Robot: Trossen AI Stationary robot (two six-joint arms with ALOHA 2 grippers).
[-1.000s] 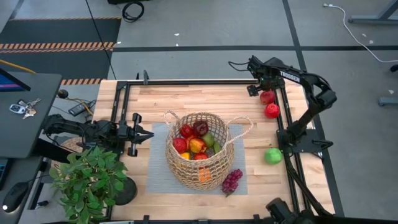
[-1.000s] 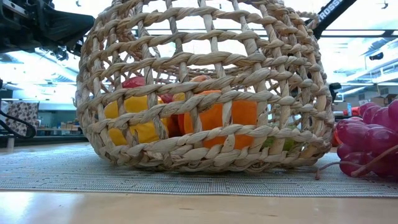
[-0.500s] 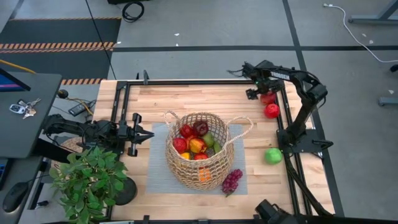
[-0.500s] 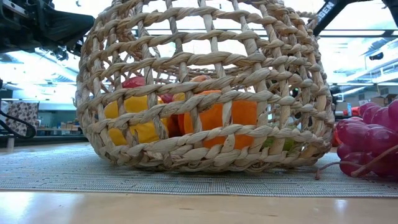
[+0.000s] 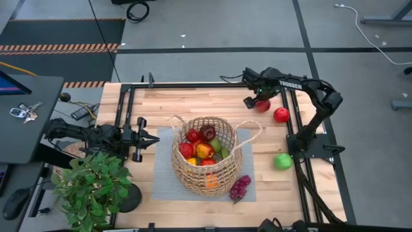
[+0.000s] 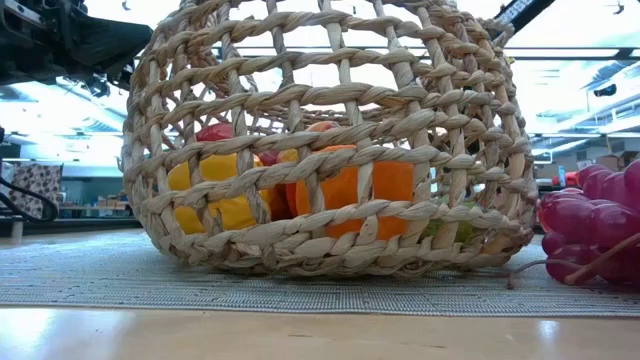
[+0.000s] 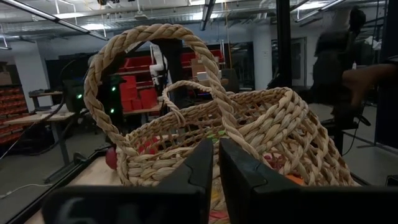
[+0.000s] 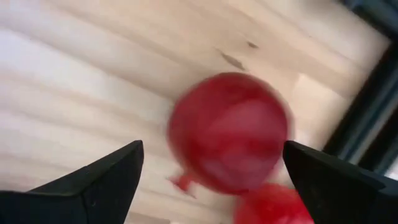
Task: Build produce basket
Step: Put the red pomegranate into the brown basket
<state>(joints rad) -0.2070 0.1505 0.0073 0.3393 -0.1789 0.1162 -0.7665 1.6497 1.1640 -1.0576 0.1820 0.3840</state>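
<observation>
At the left edge of the table (image 5: 193, 93) we see the left gripper (image 5: 147, 139), its fingers clenched on nothing, pointing at the basket (image 5: 207, 169). The basket is round, tan, open-weave wicker with two loop handles; it stands on a grey mat (image 5: 162, 177) mid-table, with red, yellow, orange and green fruit inside. Purple grapes (image 5: 240, 187) lie just beside it. At the far right, the right gripper (image 5: 255, 102) hangs spread wide at a red fruit (image 5: 262, 106), another red fruit (image 5: 281, 115) near, a green apple (image 5: 282, 161) well apart. The table is pale wood; shelving and red bins fill the room behind.
</observation>
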